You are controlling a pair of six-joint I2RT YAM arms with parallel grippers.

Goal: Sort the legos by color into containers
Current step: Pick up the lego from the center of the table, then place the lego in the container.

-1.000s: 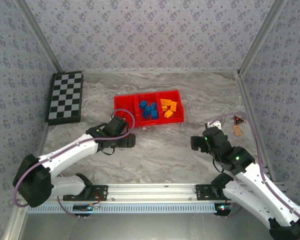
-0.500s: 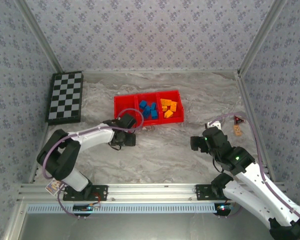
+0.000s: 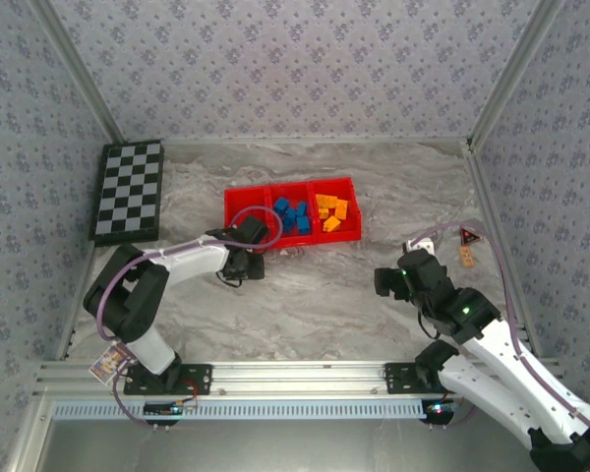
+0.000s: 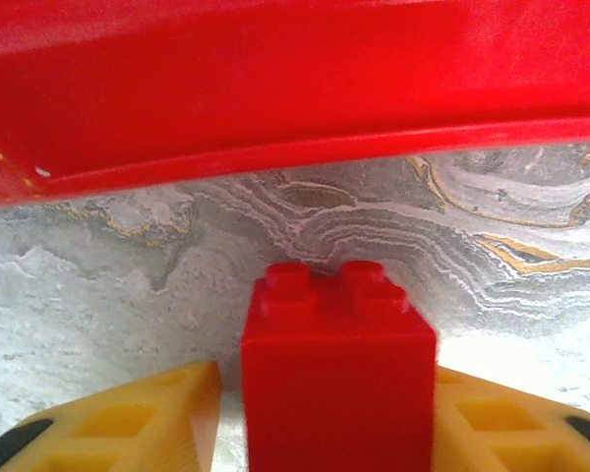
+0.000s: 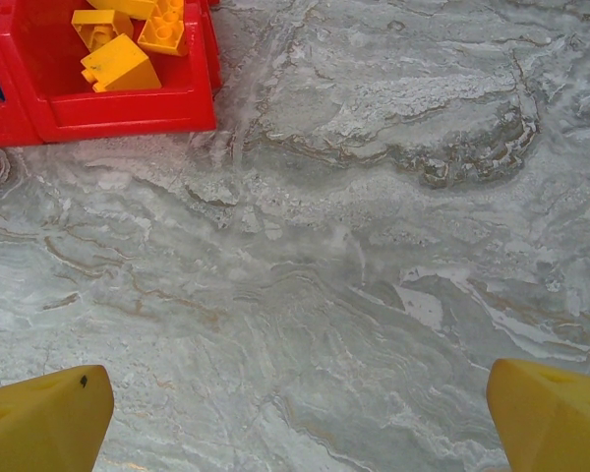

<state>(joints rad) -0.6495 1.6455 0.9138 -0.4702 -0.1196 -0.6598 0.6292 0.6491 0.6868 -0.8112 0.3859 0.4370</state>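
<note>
Red brick [image 4: 336,383] is being clamped by the left gripper [image 4: 334,418] at bottom centre, just short of the tray [image 4: 275,88] wall up top, likely for lifting into the leftmost bin [image 3: 244,207]. Right gripper [image 5: 300,413] is spread wide, empty.

The gray marble table [image 3: 324,295] holds a red tray [image 3: 244,205] in the upper middle and a checkerboard [image 3: 128,190] at the upper left.

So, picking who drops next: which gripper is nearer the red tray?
Left. The left gripper, closing on a red brick, sits just before the tray's near wall; the right gripper is far off rightward.
</note>
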